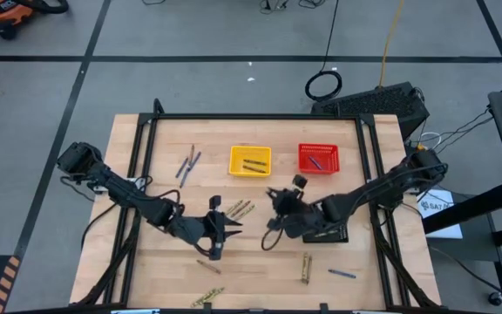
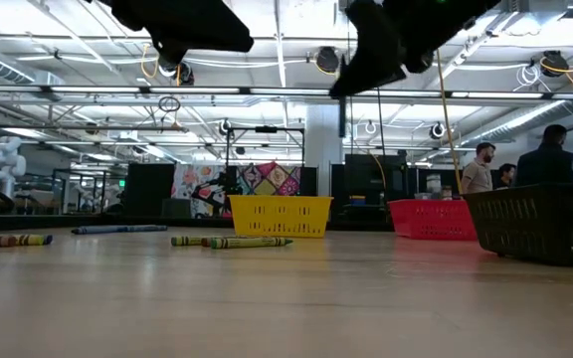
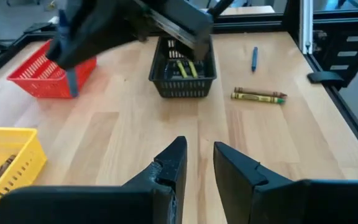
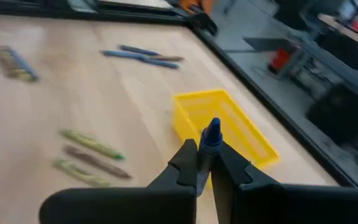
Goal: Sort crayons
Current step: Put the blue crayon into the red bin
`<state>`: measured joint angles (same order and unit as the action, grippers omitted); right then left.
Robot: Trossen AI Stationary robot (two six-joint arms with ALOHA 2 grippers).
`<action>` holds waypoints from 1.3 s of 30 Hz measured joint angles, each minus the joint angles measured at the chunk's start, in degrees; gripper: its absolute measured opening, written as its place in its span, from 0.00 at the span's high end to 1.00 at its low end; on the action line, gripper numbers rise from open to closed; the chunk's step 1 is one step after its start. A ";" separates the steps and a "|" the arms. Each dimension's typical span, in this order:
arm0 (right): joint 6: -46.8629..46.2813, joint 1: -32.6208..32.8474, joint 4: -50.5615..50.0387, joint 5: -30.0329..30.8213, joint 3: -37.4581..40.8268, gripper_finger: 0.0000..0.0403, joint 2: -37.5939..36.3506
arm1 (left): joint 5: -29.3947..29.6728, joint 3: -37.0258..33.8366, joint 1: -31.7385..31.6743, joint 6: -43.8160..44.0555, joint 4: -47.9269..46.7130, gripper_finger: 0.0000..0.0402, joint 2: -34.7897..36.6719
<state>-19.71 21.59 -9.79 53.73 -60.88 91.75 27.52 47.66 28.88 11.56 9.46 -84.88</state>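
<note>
Crayons lie scattered over the pale wooden table [image 1: 146, 262], and a few already sit in the small square mesh baskets. The right gripper [image 4: 205, 163] hangs above the middle of the table, in front of the yellow mesh basket [image 1: 250, 160], with its fingers clamped together on a short blue crayon [image 4: 211, 135] whose tip sticks up between them. The left gripper [image 3: 197, 163] hovers high over the table's front centre, its two dark fingers standing a little apart with nothing between them. Just in front of it in the high view lies a single brown crayon [image 1: 207, 266], and a yellow-olive pair [image 1: 207, 297] rests near the front edge. Between the two grippers a cluster of olive and brown crayons [image 1: 239, 209] lies on the bare wood. Two blue-purple crayons [image 1: 186, 165] and a brown one rest to the left of the yellow basket, well apart from both arms. The yellow basket holds brown sticks, the red mesh basket [image 1: 319, 158] beside it holds a blue one, and the black mesh basket [image 3: 183, 68], partly hidden under the right arm, shows yellow-olive sticks in the left wrist view. On the table's front right, an olive and a brown crayon lie touching side by side, with one more blue crayon [image 1: 342, 274] near them.
</note>
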 joint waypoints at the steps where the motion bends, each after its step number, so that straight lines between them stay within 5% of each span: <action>1: -1.12 -0.60 -2.63 0.45 0.00 1.00 -0.58 | -0.12 0.00 -0.02 0.04 -0.21 0.79 0.00; 9: -10.72 -7.64 -24.33 -0.26 0.00 1.00 -3.33 | -0.50 0.00 0.00 0.17 -1.68 0.79 -0.02; 15: -12.27 -15.56 -36.52 -8.35 0.00 1.00 -3.29 | -0.58 0.00 0.04 0.19 -1.59 0.79 -0.02; 30: 0.25 -32.01 -40.35 -24.85 0.00 1.00 -3.27 | -1.87 -0.02 0.00 0.36 -1.45 0.79 -0.02; 39: 1.74 -37.30 -46.35 -29.17 0.00 0.99 -3.24 | -1.87 -0.09 0.00 0.32 -3.03 0.79 -0.07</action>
<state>-17.97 -15.71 -56.14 24.56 -60.88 88.51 25.65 47.57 28.88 11.88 6.44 -84.95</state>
